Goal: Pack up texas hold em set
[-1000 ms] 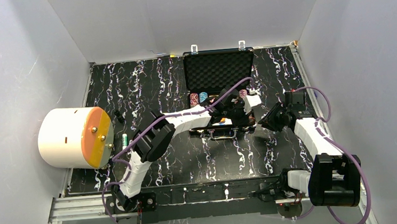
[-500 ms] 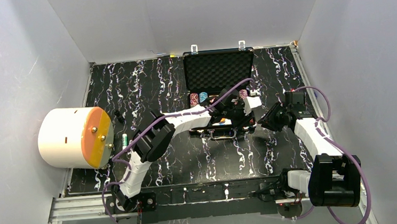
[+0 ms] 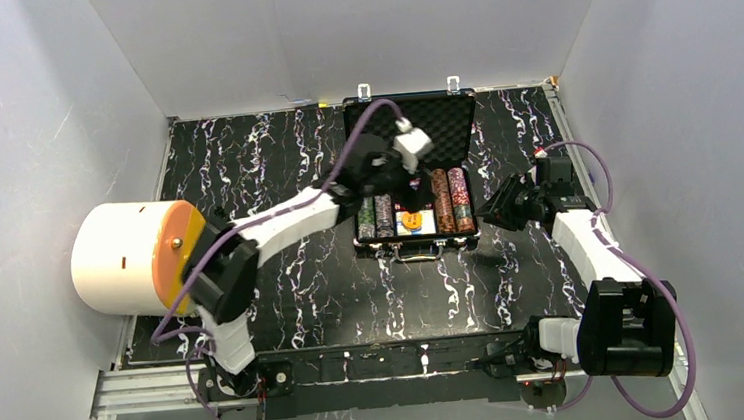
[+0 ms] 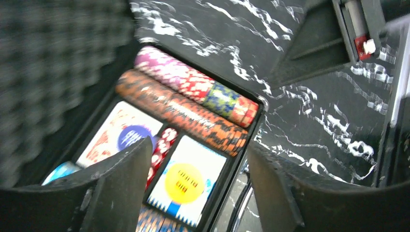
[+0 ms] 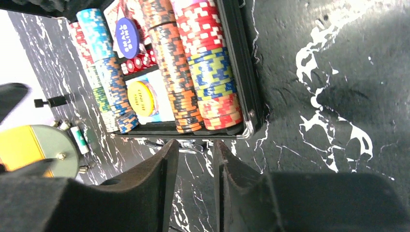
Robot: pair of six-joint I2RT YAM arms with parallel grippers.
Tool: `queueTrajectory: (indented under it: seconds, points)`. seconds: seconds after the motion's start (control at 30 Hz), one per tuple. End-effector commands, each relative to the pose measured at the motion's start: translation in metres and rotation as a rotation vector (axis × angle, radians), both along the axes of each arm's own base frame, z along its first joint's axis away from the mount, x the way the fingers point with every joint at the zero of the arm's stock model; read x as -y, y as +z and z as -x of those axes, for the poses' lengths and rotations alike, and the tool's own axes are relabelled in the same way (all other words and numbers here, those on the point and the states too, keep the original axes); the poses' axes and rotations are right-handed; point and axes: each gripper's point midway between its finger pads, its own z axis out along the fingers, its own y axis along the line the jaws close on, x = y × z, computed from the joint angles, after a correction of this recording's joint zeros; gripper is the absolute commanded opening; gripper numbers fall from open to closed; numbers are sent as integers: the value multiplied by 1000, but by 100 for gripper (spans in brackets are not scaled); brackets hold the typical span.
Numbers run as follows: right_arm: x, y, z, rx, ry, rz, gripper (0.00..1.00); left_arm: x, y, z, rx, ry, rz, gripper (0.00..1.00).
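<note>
The briefcase (image 3: 447, 124) lay open at the far middle of the counter (image 3: 274, 167), with chips (image 3: 450, 199) and a yellow button (image 3: 412, 221) already seated in it. Closing and latching the lid seemed all that was left. The left pincer (image 4: 198, 147) hung wide and empty above the tray. The right pincer (image 5: 195, 147), narrow and empty, was beside the case. The counter was black with white veins, and the walls were plain and pale.
</note>
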Motion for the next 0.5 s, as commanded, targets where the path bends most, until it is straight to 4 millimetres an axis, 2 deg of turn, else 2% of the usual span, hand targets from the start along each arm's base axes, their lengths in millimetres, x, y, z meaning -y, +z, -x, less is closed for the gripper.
queueTrajectory:
  seconds: [0.0,0.13,0.17,0.23,0.3,0.37,0.47]
  points:
    - [-2,30,-23,121,44,1,44,-62,67,-22,10,271,146,77]
    - [-2,45,-33,168,60,16,52,-120,70,-33,19,493,118,97]
    - [-2,50,-36,184,63,21,53,-133,71,-37,9,547,119,98]
    - [-2,61,-43,217,68,26,59,-155,73,-41,-23,615,133,98]
    - [-1,70,-51,248,68,30,65,-167,74,-40,-76,620,164,98]
    - [0,81,-60,283,60,38,72,-183,74,-48,-205,622,237,98]
    - [4,98,-80,339,41,52,77,-202,68,-65,-390,635,324,98]
